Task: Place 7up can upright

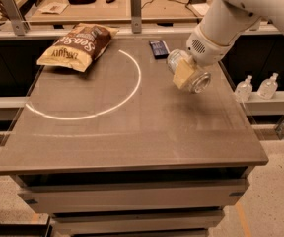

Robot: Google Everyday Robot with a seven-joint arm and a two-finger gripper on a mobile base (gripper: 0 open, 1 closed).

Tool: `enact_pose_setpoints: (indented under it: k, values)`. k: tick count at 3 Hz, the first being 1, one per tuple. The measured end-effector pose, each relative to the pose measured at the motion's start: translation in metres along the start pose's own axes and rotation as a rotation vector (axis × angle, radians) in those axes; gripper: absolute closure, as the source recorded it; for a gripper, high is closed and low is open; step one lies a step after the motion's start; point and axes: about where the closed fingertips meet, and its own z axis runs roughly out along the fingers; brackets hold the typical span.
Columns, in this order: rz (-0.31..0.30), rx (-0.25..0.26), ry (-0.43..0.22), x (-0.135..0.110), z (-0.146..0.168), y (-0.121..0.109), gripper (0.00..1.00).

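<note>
My gripper point(187, 73) is over the right part of the grey table point(132, 137), at the end of the white arm point(221, 26) that comes in from the upper right. It is shut on the 7up can point(201, 82), which lies tilted between the tan fingers point(182, 74) a little above the tabletop. The can's silver ends show on both sides of the finger; its label is mostly hidden.
A brown chip bag point(78, 46) lies at the back left. A small flat dark-blue packet point(159, 49) lies at the back, just left of the gripper. A white arc point(134, 85) is marked on the table. Two small clear bottles point(244, 88) stand on a ledge to the right.
</note>
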Motion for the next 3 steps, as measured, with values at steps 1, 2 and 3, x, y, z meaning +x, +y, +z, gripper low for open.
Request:
enact_pose_setpoints:
  k: [1,2,3]
  values:
    - [-0.027,-0.039,-0.1,-0.009,-0.031,0.002,1.0]
    - [-0.081,-0.144,-0.252,-0.014,-0.049,0.0,1.0]
    - [-0.193,-0.25,-0.409,-0.016,-0.074,0.01,1.0]
